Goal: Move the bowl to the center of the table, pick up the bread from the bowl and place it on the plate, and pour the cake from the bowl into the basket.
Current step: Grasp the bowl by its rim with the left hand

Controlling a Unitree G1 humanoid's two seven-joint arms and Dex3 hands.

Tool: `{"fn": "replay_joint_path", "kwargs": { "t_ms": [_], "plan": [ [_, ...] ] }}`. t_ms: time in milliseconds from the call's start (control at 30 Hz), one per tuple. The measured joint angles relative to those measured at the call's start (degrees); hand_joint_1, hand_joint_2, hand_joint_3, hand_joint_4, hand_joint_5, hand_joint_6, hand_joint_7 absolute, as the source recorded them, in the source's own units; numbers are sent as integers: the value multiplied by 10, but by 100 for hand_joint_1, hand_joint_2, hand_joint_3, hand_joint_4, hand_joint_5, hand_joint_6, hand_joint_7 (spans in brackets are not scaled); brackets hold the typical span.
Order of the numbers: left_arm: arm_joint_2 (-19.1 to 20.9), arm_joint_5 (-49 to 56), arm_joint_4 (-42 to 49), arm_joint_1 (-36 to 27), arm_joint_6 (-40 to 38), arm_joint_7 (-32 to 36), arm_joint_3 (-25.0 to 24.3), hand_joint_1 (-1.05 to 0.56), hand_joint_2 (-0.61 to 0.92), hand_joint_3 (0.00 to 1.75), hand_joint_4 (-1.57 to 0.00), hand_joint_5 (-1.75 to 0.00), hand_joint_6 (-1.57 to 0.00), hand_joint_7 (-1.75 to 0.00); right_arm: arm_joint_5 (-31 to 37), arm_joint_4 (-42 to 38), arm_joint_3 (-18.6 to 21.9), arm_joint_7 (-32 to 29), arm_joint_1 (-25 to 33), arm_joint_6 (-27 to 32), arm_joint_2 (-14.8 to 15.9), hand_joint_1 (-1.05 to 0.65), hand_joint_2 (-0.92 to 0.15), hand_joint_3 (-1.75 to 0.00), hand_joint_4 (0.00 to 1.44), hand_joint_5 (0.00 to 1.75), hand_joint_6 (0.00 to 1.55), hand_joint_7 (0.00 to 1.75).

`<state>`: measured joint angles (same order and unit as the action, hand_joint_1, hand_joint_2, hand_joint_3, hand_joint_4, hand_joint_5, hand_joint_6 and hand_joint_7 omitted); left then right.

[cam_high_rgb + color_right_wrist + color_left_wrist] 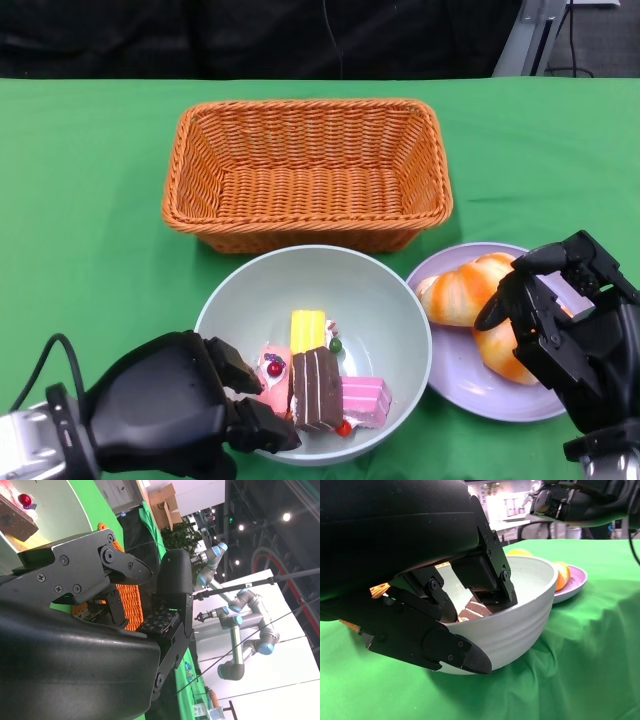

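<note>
Both breads point(478, 305) on plate point(452, 385); left hand point(170, 410) fingers straddle bowl point(390, 300) rim, right hand point(565, 320) empty, fingers closed. Next: tip cakes point(322, 385) into basket point(308, 172) behind bowl.

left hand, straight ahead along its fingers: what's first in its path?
Nothing to travel to: the left hand already straddles the bowl's near rim. Pushed further, its inside fingers would likely meet the brown cake first; depth is unclear.

A bright green cloth point(80, 200) covers the table, hanging in folds at its edge. Behind it hangs a dark black backdrop point(300, 40). Beyond stand grey-and-blue jointed robot arms point(240, 630) before white panels, stacked brown cardboard boxes point(162, 497), and small round ceiling lights point(286, 516); a leafy plant, perhaps, stands nearby.
</note>
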<state>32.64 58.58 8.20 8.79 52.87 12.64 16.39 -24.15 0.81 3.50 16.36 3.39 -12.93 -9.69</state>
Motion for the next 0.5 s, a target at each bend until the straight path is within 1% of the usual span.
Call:
{"fn": "replay_joint_path", "kwargs": {
  "t_ms": [167, 267, 500],
  "plan": [
    [-17, -2, -3, -6, -36, 5, 24, -46, 82, 0, -96, 0, -92, 0, 7, 0, 0, 0, 0, -6, -2, -10, -73, -76, 73, 165, 71, 121],
    [-25, -4, -11, -11, -62, -3, 37, -46, 81, 0, -96, 0, -90, 0, 8, 0, 0, -1, 0, -10, -3, -10, -72, -76, 73, 164, 72, 119],
    [-29, -6, -25, -17, -106, -13, 60, -45, 81, 0, -97, 0, -89, 0, 15, -5, 0, -2, 0, -21, -5, -10, -72, -76, 74, 162, 74, 115]
  ]
}}
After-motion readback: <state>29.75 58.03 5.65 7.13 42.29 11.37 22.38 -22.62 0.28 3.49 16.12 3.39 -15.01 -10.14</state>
